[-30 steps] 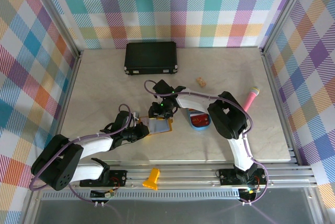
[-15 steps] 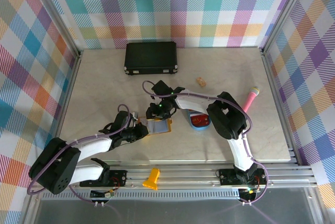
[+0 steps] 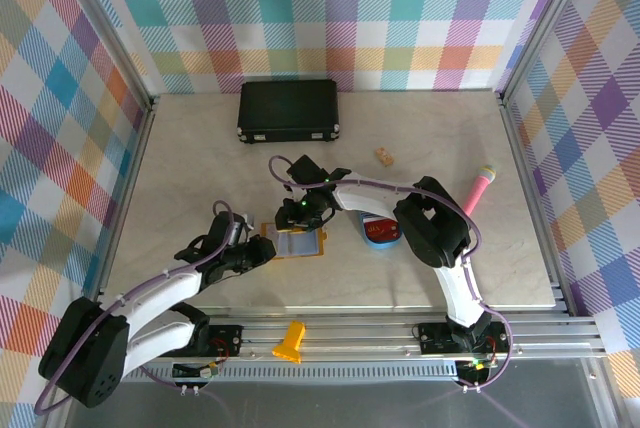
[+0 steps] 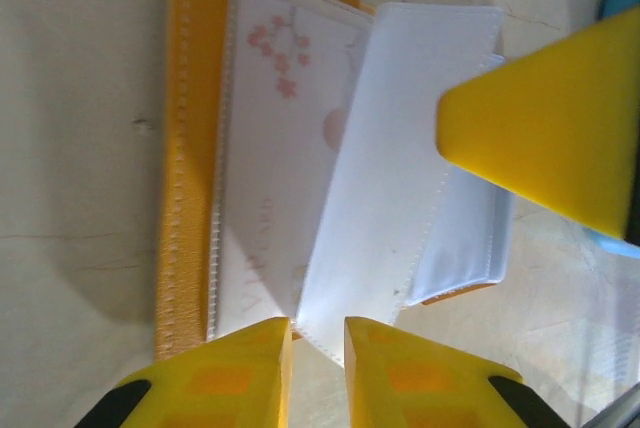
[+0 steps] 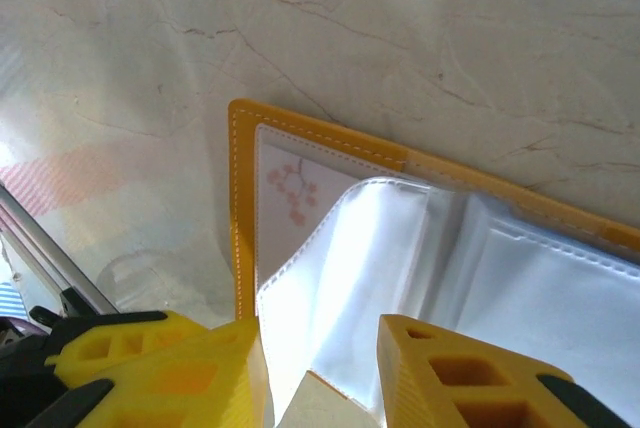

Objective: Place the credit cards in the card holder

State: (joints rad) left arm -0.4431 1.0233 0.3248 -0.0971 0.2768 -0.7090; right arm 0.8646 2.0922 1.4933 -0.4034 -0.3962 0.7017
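The card holder (image 3: 298, 244), a mustard-yellow wallet, lies open on the table with its pale pockets up. In the left wrist view its yellow edge (image 4: 185, 148) runs along the left. My left gripper (image 3: 265, 248) sits at the wallet's left edge. Its tips (image 4: 318, 326) stand slightly open, with the corner of a pocket flap (image 4: 390, 168) just beyond them. My right gripper (image 3: 298, 216) hovers over the wallet's far side, open. Its fingers (image 5: 318, 333) straddle the raised white flap (image 5: 360, 258). A reddish credit card (image 3: 376, 221) lies in the blue tray (image 3: 383, 238).
A large black case (image 3: 288, 110) lies at the back. A small tan piece (image 3: 384, 156) and a pink stick (image 3: 478, 188) lie to the right. A yellow object (image 3: 290, 340) sits on the front rail. Metal frame rails border the table.
My left gripper has opened off the wallet's edge and drawn back to the left. The right gripper has shifted slightly left over the wallet.
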